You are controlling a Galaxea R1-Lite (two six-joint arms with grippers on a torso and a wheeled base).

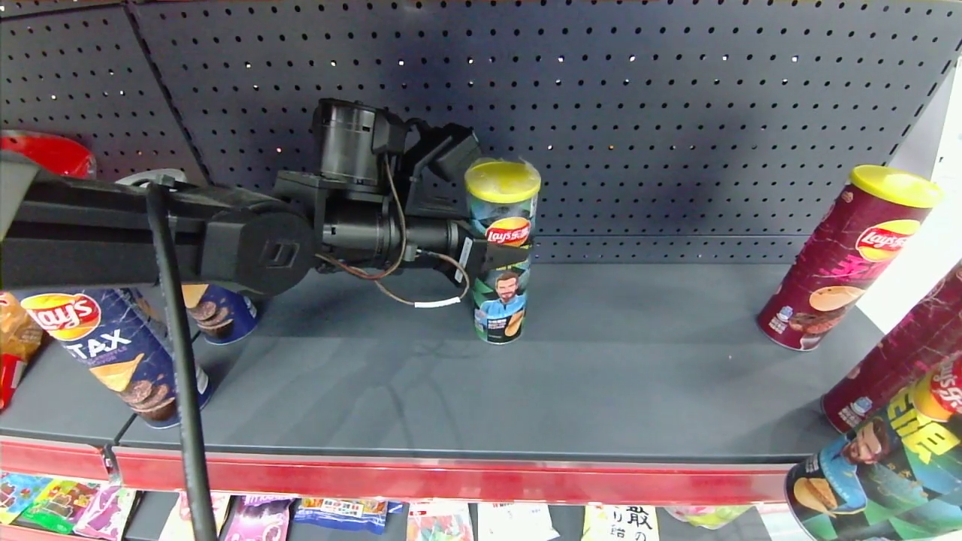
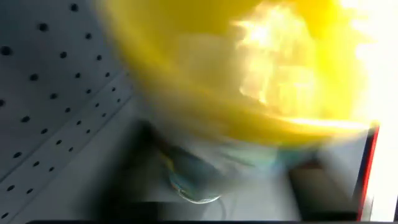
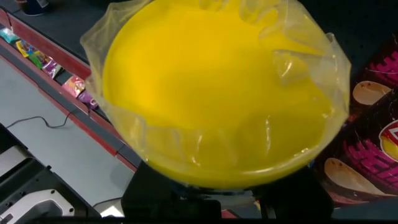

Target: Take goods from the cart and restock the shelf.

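Grey perforated backing closes the far side of a grey shelf (image 1: 639, 361) with a red front rail. At the far left stands a blue chips can (image 1: 120, 353) that looks tilted in the head view, with a second blue can (image 1: 222, 312) just behind it, partly hidden by the arm.

The left arm comes in from the left, level over the shelf. The left gripper (image 1: 500, 255) is closing its jaws around the middle of a green chips can (image 1: 502, 300). This can stands upright on the shelf deck, near the backing and about mid-shelf, its yellow lid (image 1: 502, 180) on top. The left wrist view shows that lid (image 2: 249, 62) as a close blur.

Well apart to the right, a maroon chips can (image 1: 849, 263) looks tilted with its lid towards the right, and another maroon can (image 1: 902, 353) sits nearer, at the right edge.

At the near right corner, in front of the rail, is a second green chips can (image 1: 879, 466). Its yellow lid (image 3: 217, 93) sits right under the right wrist camera, above the floor. The right gripper (image 3: 224, 199) shows as dark parts just beneath that lid, with its jaws holding this can.

Snack packets (image 1: 338, 515) lie on the shelf below.
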